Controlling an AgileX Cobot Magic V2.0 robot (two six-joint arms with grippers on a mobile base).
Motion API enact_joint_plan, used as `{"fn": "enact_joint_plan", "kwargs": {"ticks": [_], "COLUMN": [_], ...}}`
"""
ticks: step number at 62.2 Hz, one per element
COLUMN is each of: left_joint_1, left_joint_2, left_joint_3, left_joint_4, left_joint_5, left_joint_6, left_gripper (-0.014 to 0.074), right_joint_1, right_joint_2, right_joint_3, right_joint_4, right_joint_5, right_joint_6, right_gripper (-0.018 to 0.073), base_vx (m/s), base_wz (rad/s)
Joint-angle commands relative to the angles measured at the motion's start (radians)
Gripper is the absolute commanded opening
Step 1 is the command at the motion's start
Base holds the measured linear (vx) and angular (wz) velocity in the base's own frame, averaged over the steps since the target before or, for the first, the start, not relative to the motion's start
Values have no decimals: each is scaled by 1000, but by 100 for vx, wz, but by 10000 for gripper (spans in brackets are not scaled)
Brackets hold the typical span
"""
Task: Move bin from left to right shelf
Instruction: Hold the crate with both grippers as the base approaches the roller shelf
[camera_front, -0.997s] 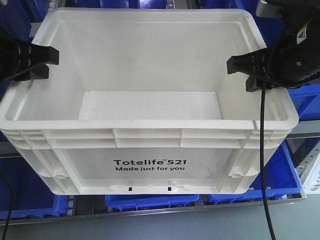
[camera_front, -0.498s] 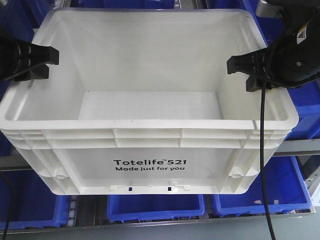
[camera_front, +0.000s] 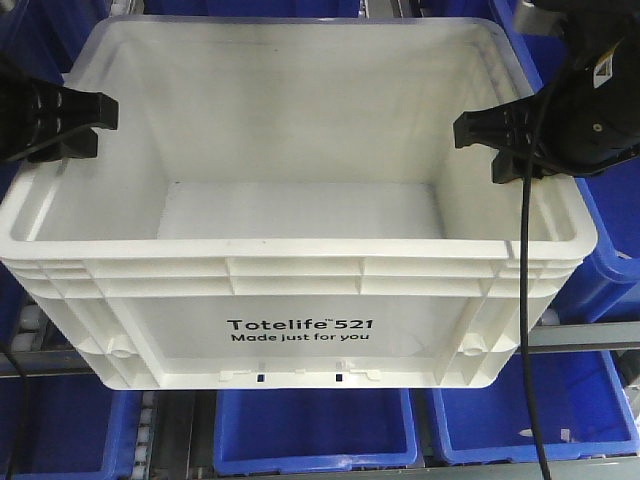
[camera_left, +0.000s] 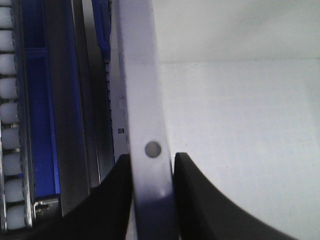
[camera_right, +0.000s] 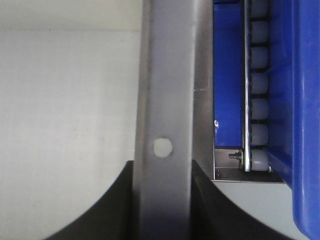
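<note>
The white bin (camera_front: 300, 300), printed "Totelife 521", fills the front view and is empty inside. My left gripper (camera_front: 93, 128) is shut on its left rim, and my right gripper (camera_front: 483, 150) is shut on its right rim. In the left wrist view the black fingers pinch the rim (camera_left: 142, 100) from both sides, with the left gripper (camera_left: 151, 161) just below a small round hole. In the right wrist view the right gripper (camera_right: 162, 170) clamps the rim (camera_right: 165, 75) the same way. The bin hangs level in front of the shelf.
Blue bins (camera_front: 310, 430) sit on the shelf below and behind the bin, with more at the right (camera_front: 530, 420). A grey metal shelf rail (camera_front: 590, 335) crosses at the right. White rollers (camera_left: 9, 100) (camera_right: 259, 90) line the shelf tracks beside each rim.
The shelf rail and blue bins have slid downward in the front view. The bin and both grippers keep the same place in the frame, still clamped.
</note>
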Motion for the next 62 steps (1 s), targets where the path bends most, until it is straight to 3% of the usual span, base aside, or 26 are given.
{"fn": "enact_joint_plan", "kwargs": {"ticks": [1, 62], "left_joint_1": [0, 0], "left_joint_2": [-43, -43], "left_joint_3": [-36, -36], "left_joint_4": [30, 30], "left_joint_5": [-82, -82], "left_joint_6": [15, 15], "left_gripper": [152, 152], "right_joint_1": [-8, -8], "right_joint_2": [-44, -44], "right_joint_3": [-44, -44], "right_joint_4": [-45, -45], "right_joint_5": [-101, -101], "right_joint_6": [-11, -11], "right_gripper": [29, 29], "base_vx": [11, 4], "base_wz": [3, 2]}}
